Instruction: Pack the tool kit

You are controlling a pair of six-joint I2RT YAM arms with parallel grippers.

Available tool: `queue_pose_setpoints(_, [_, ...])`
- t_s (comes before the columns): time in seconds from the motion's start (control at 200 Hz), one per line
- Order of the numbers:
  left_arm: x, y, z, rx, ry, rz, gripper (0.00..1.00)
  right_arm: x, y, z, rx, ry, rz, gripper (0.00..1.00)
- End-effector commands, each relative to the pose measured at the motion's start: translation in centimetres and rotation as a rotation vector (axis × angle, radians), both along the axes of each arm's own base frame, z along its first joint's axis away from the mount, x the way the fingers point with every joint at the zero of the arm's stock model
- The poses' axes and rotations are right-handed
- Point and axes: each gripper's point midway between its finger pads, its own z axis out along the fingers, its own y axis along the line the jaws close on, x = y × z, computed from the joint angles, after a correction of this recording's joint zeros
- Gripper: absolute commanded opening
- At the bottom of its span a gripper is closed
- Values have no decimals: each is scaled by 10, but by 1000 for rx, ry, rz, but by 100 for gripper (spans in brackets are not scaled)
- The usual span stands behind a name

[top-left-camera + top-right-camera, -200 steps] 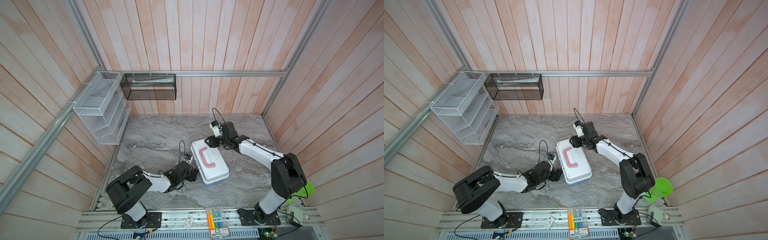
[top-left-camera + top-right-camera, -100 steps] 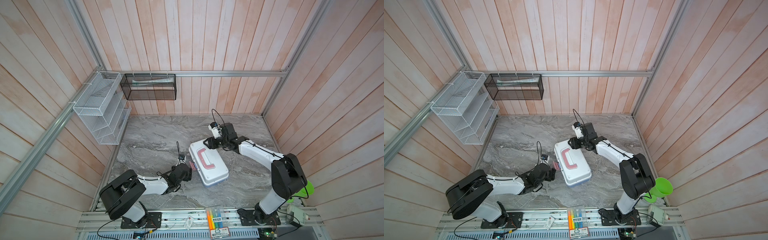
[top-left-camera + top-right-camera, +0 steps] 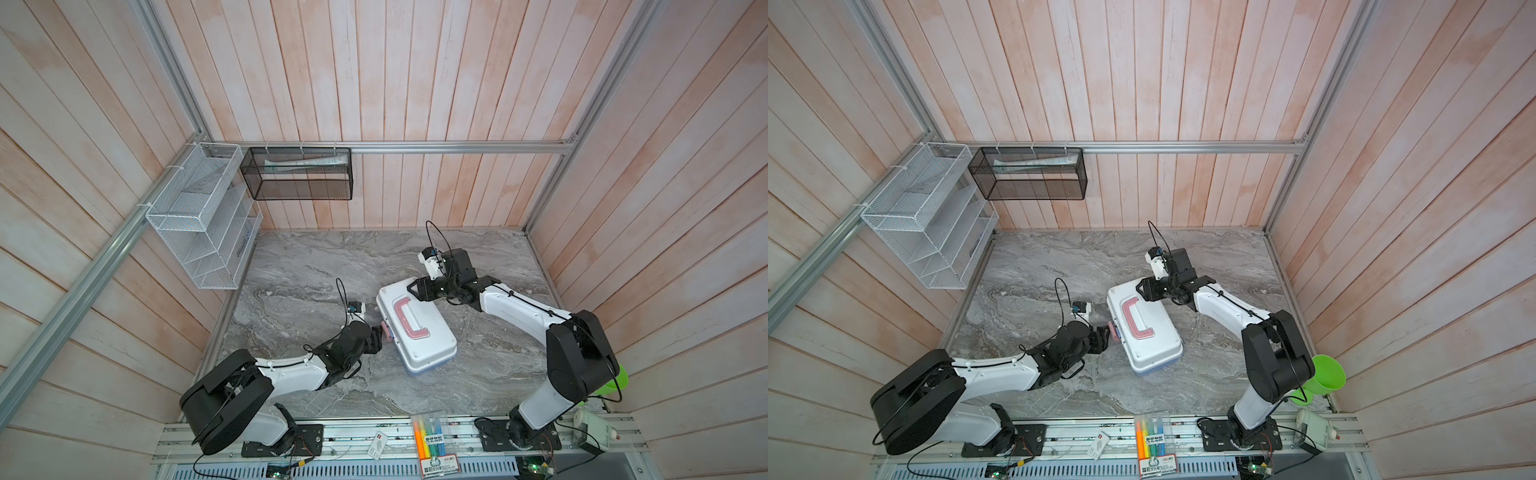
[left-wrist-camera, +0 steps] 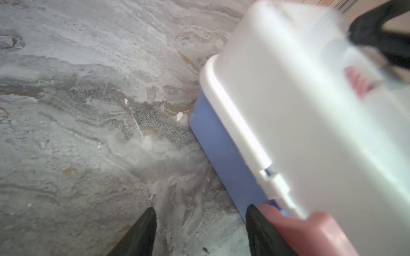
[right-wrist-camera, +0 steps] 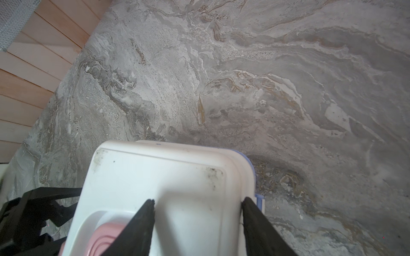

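Tool kit [image 3: 415, 328] lies closed, white lid up, askew near the middle of the marble table [image 3: 311, 266]. The right gripper [image 5: 197, 200] sits over the lid's far corner, jaws apart, with one finger on the top and the other at the rim. The left gripper [image 4: 199, 210] is low at the kit's left side, jaws apart, with one finger against the pink latch [image 4: 310, 232].

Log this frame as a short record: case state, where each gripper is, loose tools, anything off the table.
case: tool kit closed, flat on marble table, pink handle on top
left gripper: jaws open, beside pink latch
right gripper: jaws open, tips at far corner of lid
loose tools: none visible
off-table: highlighter pack on front rail
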Motion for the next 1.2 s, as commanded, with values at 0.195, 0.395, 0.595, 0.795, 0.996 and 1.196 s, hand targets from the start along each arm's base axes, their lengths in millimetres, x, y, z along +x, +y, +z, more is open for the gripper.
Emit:
queue_pose_setpoints(0.195, [-21,-24,36,-272,41,-178,66,-38,-15,-53,-86,199,29,59])
queue_pose_setpoints(0.395, [-28,-32,27,-296,103,-209,64,-40,-11,-52,-63,201,41,59])
queue_pose_setpoints(0.595, [-30,-31,29,-304,108,-211,57,-40,-12,-54,-67,202,37,59])
queue_pose_setpoints(0.795, [-32,-30,28,-311,112,-208,52,-40,-12,-57,-68,206,36,59])
queue_pose_setpoints(0.996, [-32,-31,27,-311,116,-214,50,-41,-12,-57,-65,207,33,59])
queue_pose_setpoints(1.196, [-32,-33,27,-310,117,-220,47,-42,-14,-58,-70,209,28,59])
